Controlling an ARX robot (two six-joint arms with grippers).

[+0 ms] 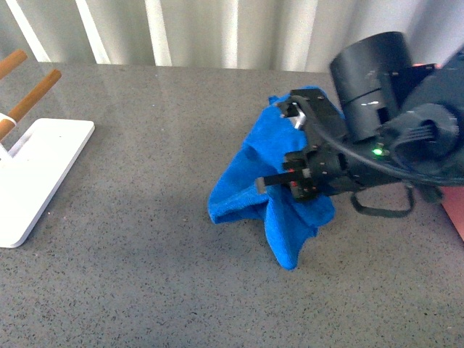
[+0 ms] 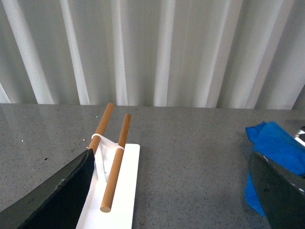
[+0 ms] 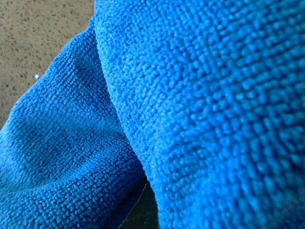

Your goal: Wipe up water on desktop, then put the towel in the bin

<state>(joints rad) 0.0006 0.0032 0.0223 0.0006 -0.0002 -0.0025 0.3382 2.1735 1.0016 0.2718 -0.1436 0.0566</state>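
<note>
Nearest the robot lies a bare stretch of the speckled dark-grey table (image 1: 145,290). Just past it, right of centre, sits the one towel (image 1: 243,188), bright blue and bunched into a peaked heap whose lower corners rest on the table. The right arm (image 1: 377,94) reaches in from the right and covers the towel's right side. The right hand (image 1: 284,148) is pressed into the top of the heap, touching the cloth. Its fingertips are sunk in the folds and clamped on the towel. The right wrist view is filled with blue pile, with a corner of table beside it. A thin pink edge (image 1: 457,214) shows at the far right behind the arm, too little to identify. Well apart on the left stands one white flat-based rack (image 1: 43,167) carrying two wooden rods (image 2: 116,167), side by side and tilted upward. The left hand (image 2: 171,160) is held back on the robot's side, short of rack and towel, its two dark fingers (image 2: 62,195) spread wide and nothing between them. One white pleated curtain (image 1: 239,32) closes off the far edge of the table.
</note>
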